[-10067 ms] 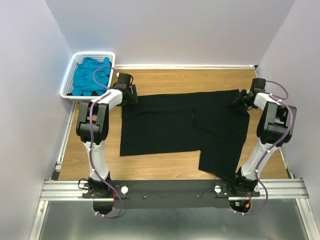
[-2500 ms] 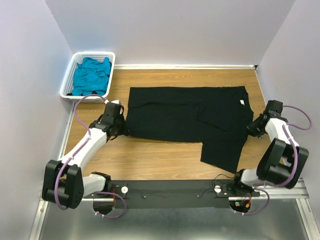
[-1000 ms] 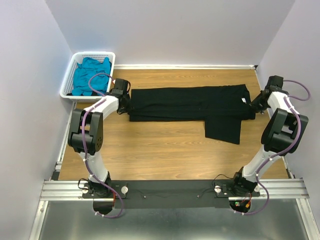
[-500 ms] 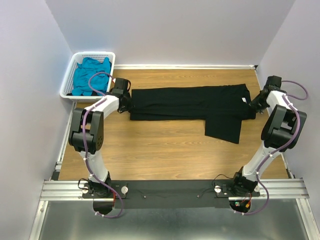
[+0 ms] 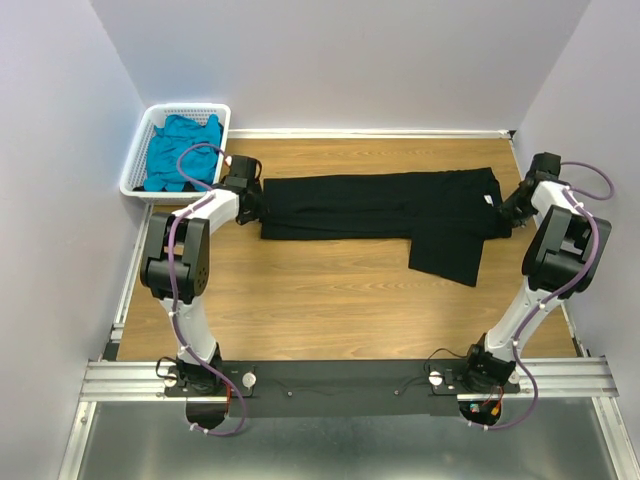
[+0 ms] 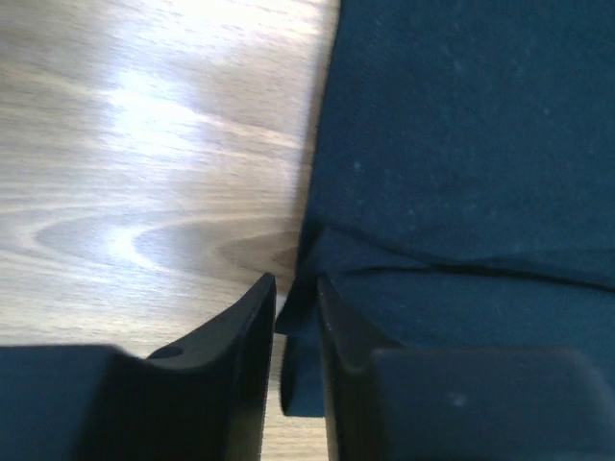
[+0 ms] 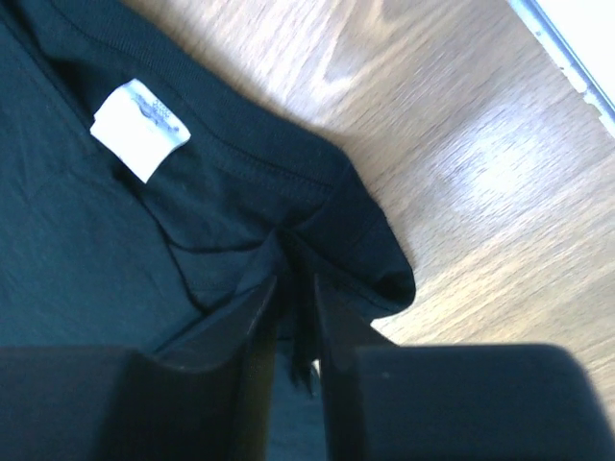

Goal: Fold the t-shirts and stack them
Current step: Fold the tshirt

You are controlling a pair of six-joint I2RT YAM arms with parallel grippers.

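The black t-shirt (image 5: 385,205) lies folded into a long band across the far part of the table, with a flap (image 5: 448,252) hanging toward me at its right. My left gripper (image 5: 254,203) is opening at the shirt's left edge (image 6: 300,317). My right gripper (image 5: 508,210) is opening at its right edge (image 7: 300,288), beside the white neck label (image 7: 137,129). The teal-blue t-shirt (image 5: 180,150) lies crumpled in the basket.
A white slotted plastic basket (image 5: 150,122) stands at the far left corner. Bare wooden tabletop (image 5: 330,300) lies between the shirt and the arm bases. Walls close in on the left, back and right.
Over ten seconds both grippers carried the shirt's near edge to the far side, folding it into a narrow band. In the last second the shirt has hardly moved.
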